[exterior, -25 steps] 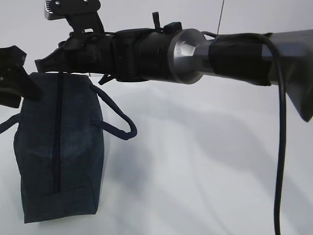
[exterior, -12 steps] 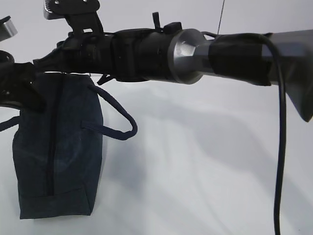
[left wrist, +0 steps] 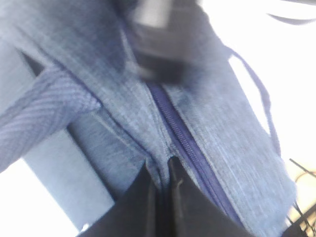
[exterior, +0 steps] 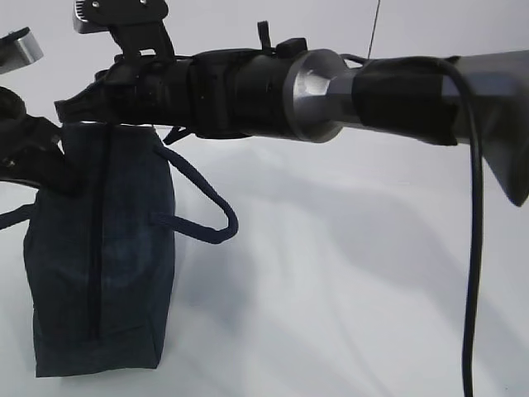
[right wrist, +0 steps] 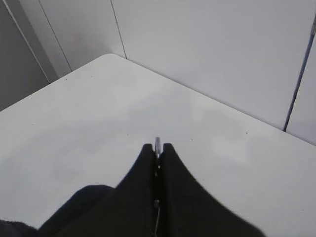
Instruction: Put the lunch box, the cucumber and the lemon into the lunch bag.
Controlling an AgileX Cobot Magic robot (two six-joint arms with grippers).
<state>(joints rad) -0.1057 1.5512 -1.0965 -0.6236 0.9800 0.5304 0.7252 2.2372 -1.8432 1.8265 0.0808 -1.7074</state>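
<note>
The navy lunch bag (exterior: 99, 248) lies on the white table at the left, its top zipper (exterior: 97, 248) facing the camera as a dark closed line. My right gripper (exterior: 70, 110) reaches across to the bag's far end. In the right wrist view it (right wrist: 157, 147) is shut on the silver ring pull (right wrist: 157, 142), which pokes out between the tips. My left gripper (exterior: 58, 174) is at the bag's left side. In the left wrist view it (left wrist: 160, 170) is shut on a fold of bag fabric beside the zipper (left wrist: 182, 143). The lunch box, cucumber and lemon are out of view.
The right arm (exterior: 331, 91) spans the top of the exterior view, with a black cable (exterior: 473, 248) hanging at the right. A strap handle (exterior: 207, 215) loops out on the bag's right. The table's far corner (right wrist: 111, 55) meets grey wall panels.
My left gripper has moved right from beside the bag onto its left side. The bag rose slightly and settled back. The right arm has hardly moved.
</note>
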